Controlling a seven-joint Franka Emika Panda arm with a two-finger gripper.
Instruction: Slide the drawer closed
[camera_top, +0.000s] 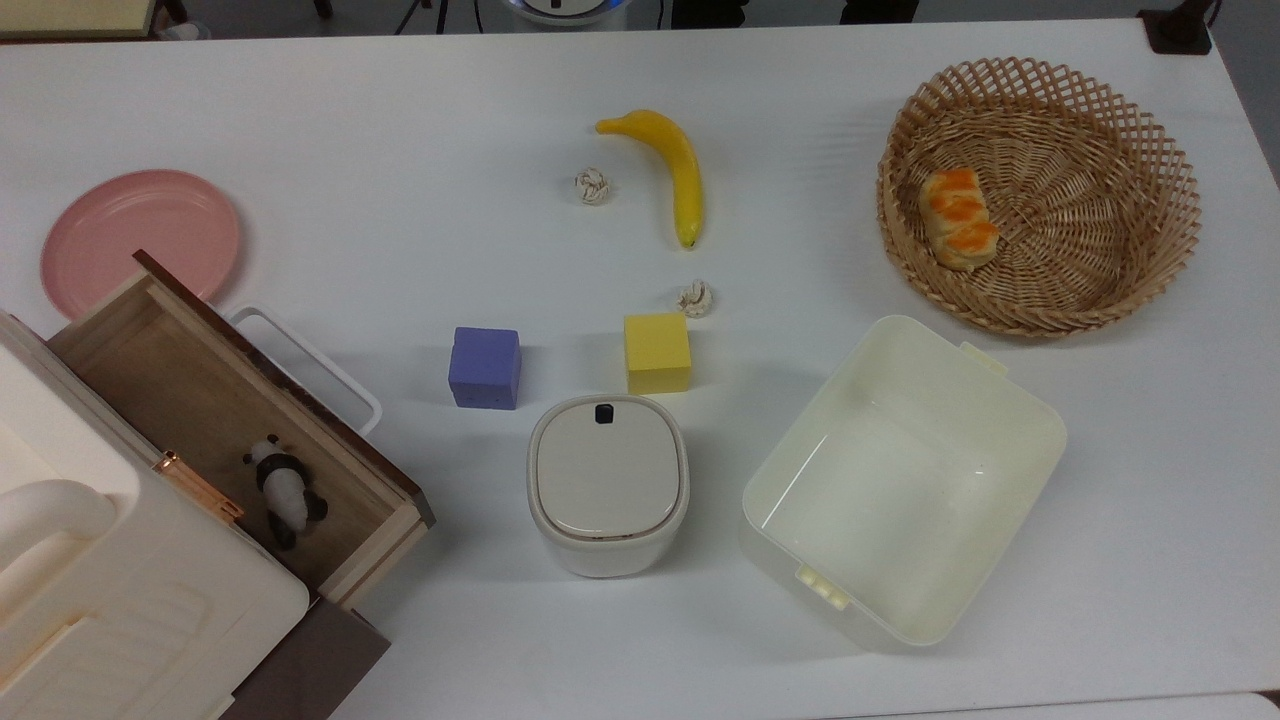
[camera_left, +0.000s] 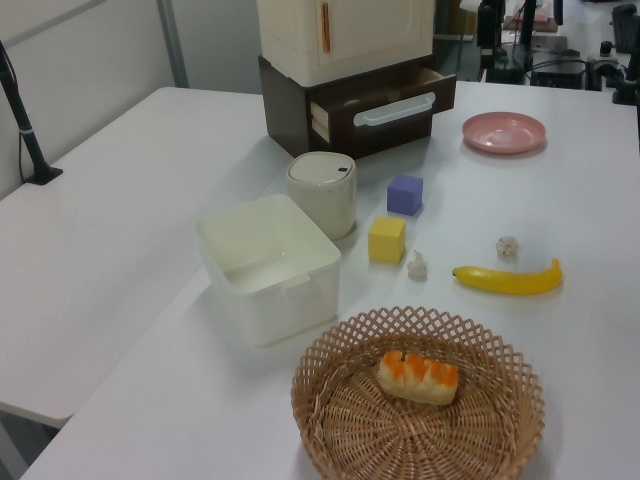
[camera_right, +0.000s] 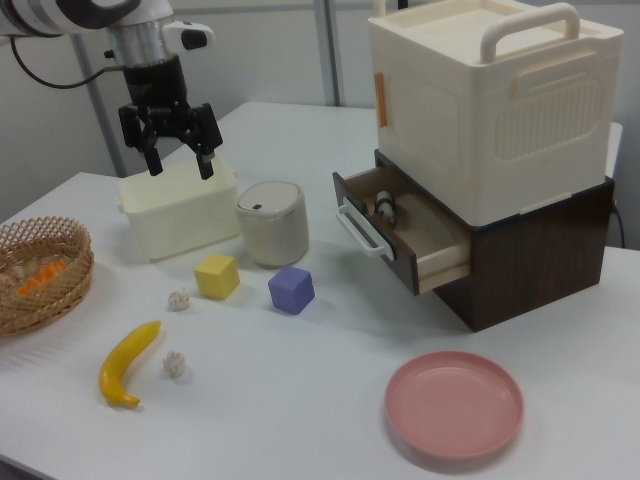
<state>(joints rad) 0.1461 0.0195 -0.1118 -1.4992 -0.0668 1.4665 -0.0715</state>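
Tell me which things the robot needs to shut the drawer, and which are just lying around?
Needed:
drawer, pulled open
its white handle
gripper, open, up in the air far from the drawer

Just lying around:
toy panda, inside the drawer
pink plate
banana
purple block
yellow block
lidded bin
cream tub
basket

We see a broad white worktop (camera_left: 120, 200) under even light — behind it a pale wall panel (camera_left: 80, 50) with a grey metal upright (camera_left: 172, 42).
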